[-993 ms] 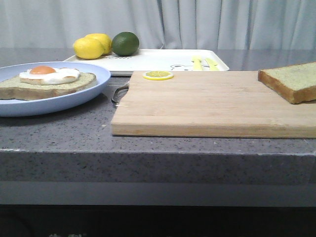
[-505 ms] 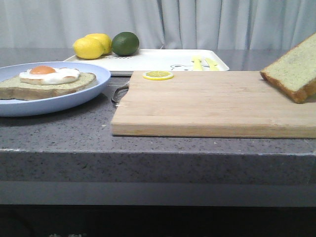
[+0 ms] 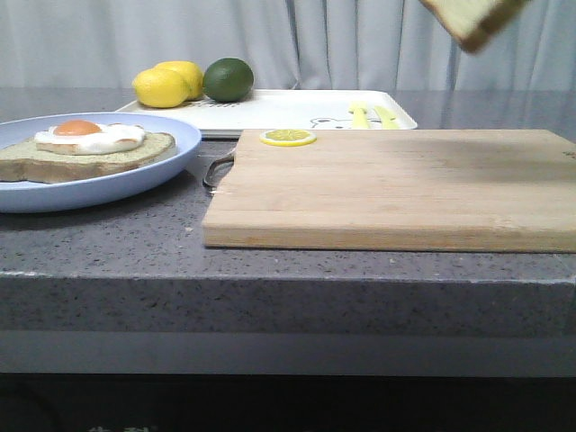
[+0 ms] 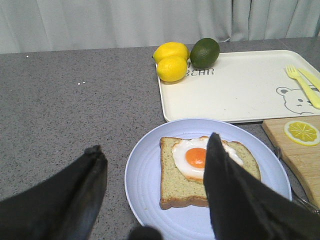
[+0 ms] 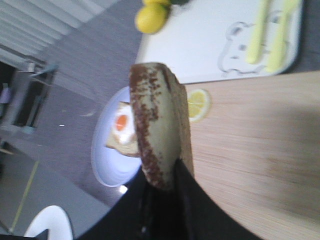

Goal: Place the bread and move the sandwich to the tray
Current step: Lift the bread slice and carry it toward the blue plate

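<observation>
Since the earlier frames, the thick plain square slice of bread with pale greenish-tan crumb and brown crust (image 3: 472,18) has been lifted off the pale wooden cutting board (image 3: 396,184) and is now seen high above the board's far right part, tilted and partly cut off by the frame edge. In the right wrist view the slice (image 5: 160,125) is held on edge by the right gripper (image 5: 162,175), whose fingers are closed against its two faces near one end. The left gripper (image 4: 155,195) is seen spread wide and holding nothing, poised over the pale blue round plate (image 4: 145,175) to the board's left, on which the egg-topped bread slice (image 4: 200,170) lies; no complete sandwich is assembled yet. The flat white rectangular tray with cartoon print (image 3: 279,110) lies behind the board, carrying two yellow lemons (image 3: 166,84) and a dark green lime (image 3: 228,79). A yellow lemon slice (image 3: 288,137) rests on the board's far left corner. The bread is judged light, soft and compressible, with some stiffness from the crust; a grip across the faces near the crust edge is judged suitable, with modest force to avoid crushing.
</observation>
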{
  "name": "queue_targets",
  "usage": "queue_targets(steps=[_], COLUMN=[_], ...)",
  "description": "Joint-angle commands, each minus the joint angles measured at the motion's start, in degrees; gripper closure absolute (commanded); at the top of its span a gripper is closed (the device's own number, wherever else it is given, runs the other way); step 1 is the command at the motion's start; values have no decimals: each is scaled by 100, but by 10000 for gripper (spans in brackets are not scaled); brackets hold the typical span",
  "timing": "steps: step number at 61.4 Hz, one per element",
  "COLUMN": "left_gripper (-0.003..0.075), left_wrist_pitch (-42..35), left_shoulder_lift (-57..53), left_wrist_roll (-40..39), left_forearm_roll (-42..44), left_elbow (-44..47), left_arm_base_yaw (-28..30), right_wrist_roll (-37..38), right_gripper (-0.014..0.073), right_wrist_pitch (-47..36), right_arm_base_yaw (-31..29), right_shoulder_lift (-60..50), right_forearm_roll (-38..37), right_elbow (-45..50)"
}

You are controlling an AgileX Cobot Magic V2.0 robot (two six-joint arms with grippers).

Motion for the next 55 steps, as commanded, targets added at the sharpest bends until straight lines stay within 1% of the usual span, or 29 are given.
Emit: queue_targets(steps=[1,7,12,19,32,40,48,54,55], left_gripper=[304,304,304,304,304,304,304,304,304], left_wrist_pitch=[-463,-463,-463,-463,-463,-463,-463,-463,-463], left_shoulder_lift=[22,22,22,22,22,22,22,22,22], left_wrist_roll=[-46,-46,-46,-46,-46,-46,-46,-46,-46], left_forearm_roll=[0,0,0,0,0,0,0,0,0], left_elbow=[-167,-167,-167,-167,-167,-167,-167,-167,-167], left_arm_base_yaw=[-45,-45,-45,-45,-45,-45,-45,-45,-45], right_wrist_roll=[-83,-83,-83,-83,-83,-83,-138,-647,-672], right_gripper=[629,629,629,629,629,629,629,629,629], right_wrist_pitch=[623,353,-33,-851,-2758,-3567,-3898,-3919,-3914], right_arm_base_yaw=[343,868,1341,2141,3550,4308,4757,4968,4993], right_shoulder_lift=[-245,-251,-251,-245,-153,154,557,943,997], right_forearm_roll=[1152,1698,1911,2038,2246,2634,3326,4128,4129], right_elbow=[-119,-119,-119,-119,-119,-119,-119,-119,-119])
